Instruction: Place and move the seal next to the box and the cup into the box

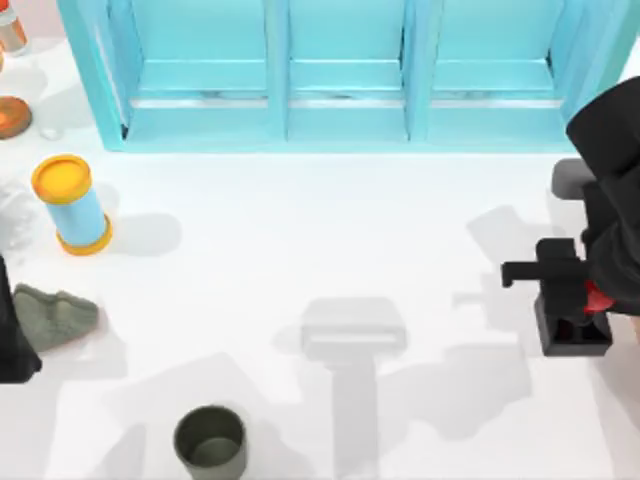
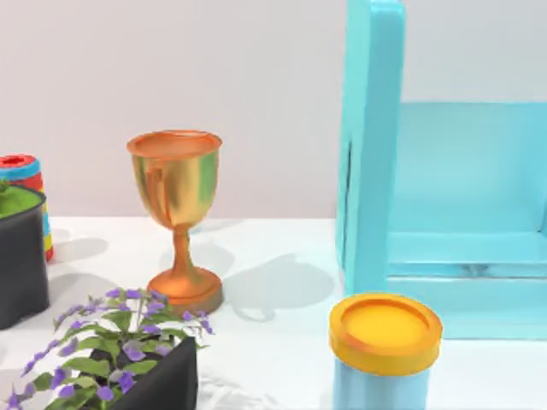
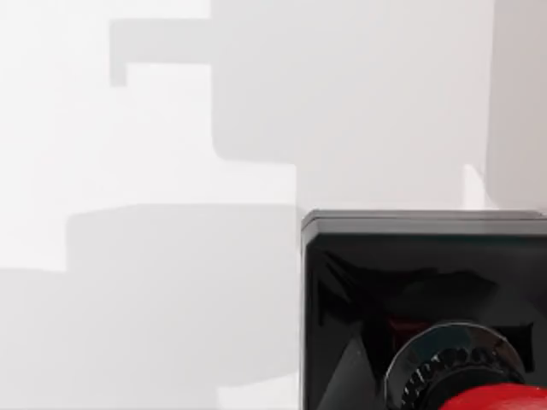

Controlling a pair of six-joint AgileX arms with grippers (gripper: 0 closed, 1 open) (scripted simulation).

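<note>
The seal (image 1: pixel 572 325), a black square block with a red knob (image 1: pixel 598 297), is near the table's right edge. My right gripper (image 1: pixel 596 292) comes down over the knob from above and is shut on it. The right wrist view looks down on the seal's black base (image 3: pixel 410 282) and red knob (image 3: pixel 496 400), with a broad shadow on the table beside it. The dark olive cup (image 1: pixel 210 441) stands upright at the front of the table, left of the middle and far from both arms. The box is at the back. My left arm (image 1: pixel 10 335) is parked at the left edge.
A large turquoise box (image 1: pixel 350 70) spans the back. A light-blue cylinder with a yellow lid (image 1: pixel 72 205) and a grey lump (image 1: pixel 55 315) sit at the left. The left wrist view shows a golden goblet (image 2: pixel 178 213), purple-flowered plant pots (image 2: pixel 128 359) and the cylinder (image 2: pixel 385 342).
</note>
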